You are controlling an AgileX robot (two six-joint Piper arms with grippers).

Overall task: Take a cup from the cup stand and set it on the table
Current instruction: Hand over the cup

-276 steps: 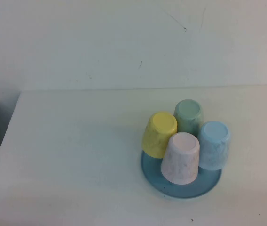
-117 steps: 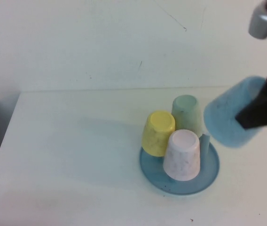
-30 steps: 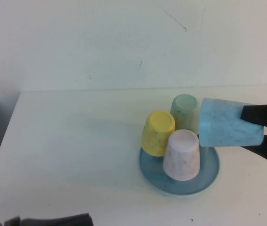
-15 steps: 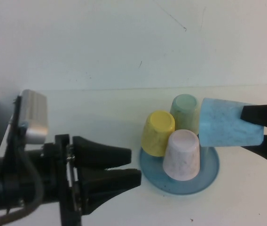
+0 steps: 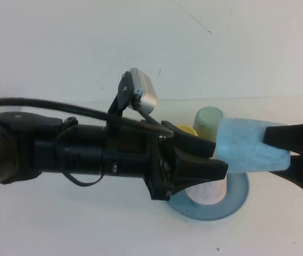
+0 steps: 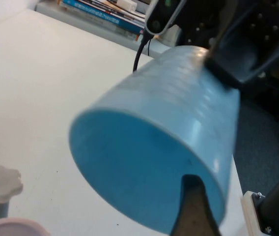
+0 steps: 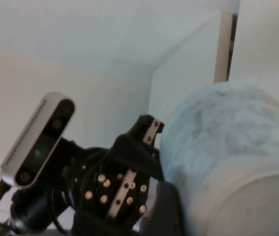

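The cup (image 5: 252, 153) is off the stand and held sideways in the air, right-centre of the high view, above the cup stand (image 5: 236, 201) and clear of the table (image 5: 61, 224). Right gripper (image 5: 279, 151) at the far right edge is clamped on the cup's closed end, one finger above, one below. Left gripper (image 5: 207, 160) reaches in from the left across mid-frame, fingers apart, tips at the cup's open end. In the left wrist view one finger (image 6: 194, 209) sits just at the rim, w/ the bright blue inside facing the camera. Looks like a handover, but can't tell if the left is touching yet.

Other cups on the stand: green cup (image 5: 207, 122) behind, pink cup (image 5: 211, 193) mostly hidden under the left arm, a sliver of yellow cup (image 5: 186, 129).

To do it well, as I read it:
- the right should stay clamped until the left has closed firmly on the rim or wall
- keep the cup level, no twisting
- then release, swing away from the stand, turn upright and set down on bare table, well clear of the pegs and the other cups.
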